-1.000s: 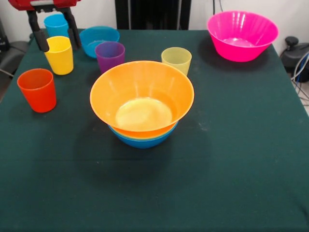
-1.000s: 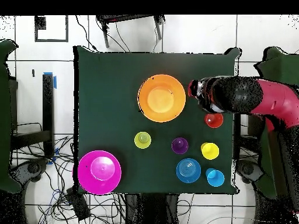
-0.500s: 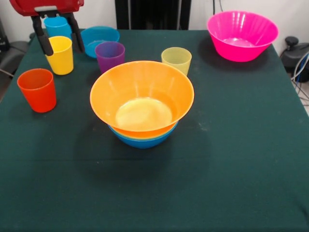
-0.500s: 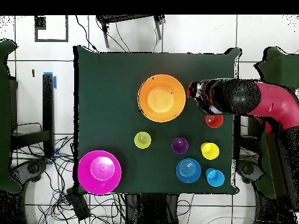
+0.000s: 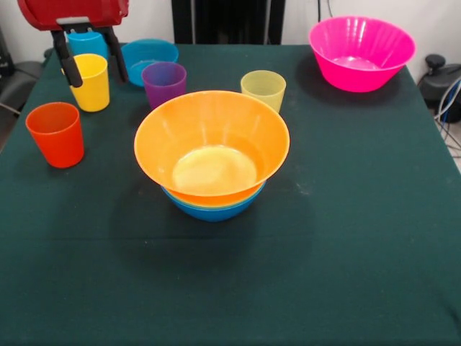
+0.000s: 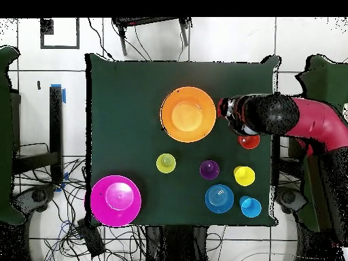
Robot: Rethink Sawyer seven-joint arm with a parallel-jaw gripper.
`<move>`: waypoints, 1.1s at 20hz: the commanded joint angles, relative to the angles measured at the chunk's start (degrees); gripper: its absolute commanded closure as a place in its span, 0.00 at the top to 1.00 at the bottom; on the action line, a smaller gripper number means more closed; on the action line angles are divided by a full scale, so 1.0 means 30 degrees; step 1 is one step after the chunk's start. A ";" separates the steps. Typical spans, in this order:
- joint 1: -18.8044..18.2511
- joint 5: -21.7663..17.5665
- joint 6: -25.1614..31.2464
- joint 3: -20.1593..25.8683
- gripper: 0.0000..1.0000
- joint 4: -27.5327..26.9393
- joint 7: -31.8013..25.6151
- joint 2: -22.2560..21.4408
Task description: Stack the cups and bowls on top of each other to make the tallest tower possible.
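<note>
Arm comes in high at table's corner, gripper (image 5: 91, 63) pointing down w/ fingers spread apart, well clear of yellow cup (image 5: 90, 81); orange cup (image 5: 55, 134) sits nearby, untouched.

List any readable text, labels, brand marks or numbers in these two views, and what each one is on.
None can be read in either view. The cups, such as the orange cup, the orange-yellow bowl and the pink bowl are plain plastic, the green table cover is unprinted, and the red arm shows no legible marking.
</note>
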 commanded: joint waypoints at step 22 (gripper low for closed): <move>-0.0036 -0.0450 0.0047 -0.0892 1.00 0.0593 -0.1456 0.1400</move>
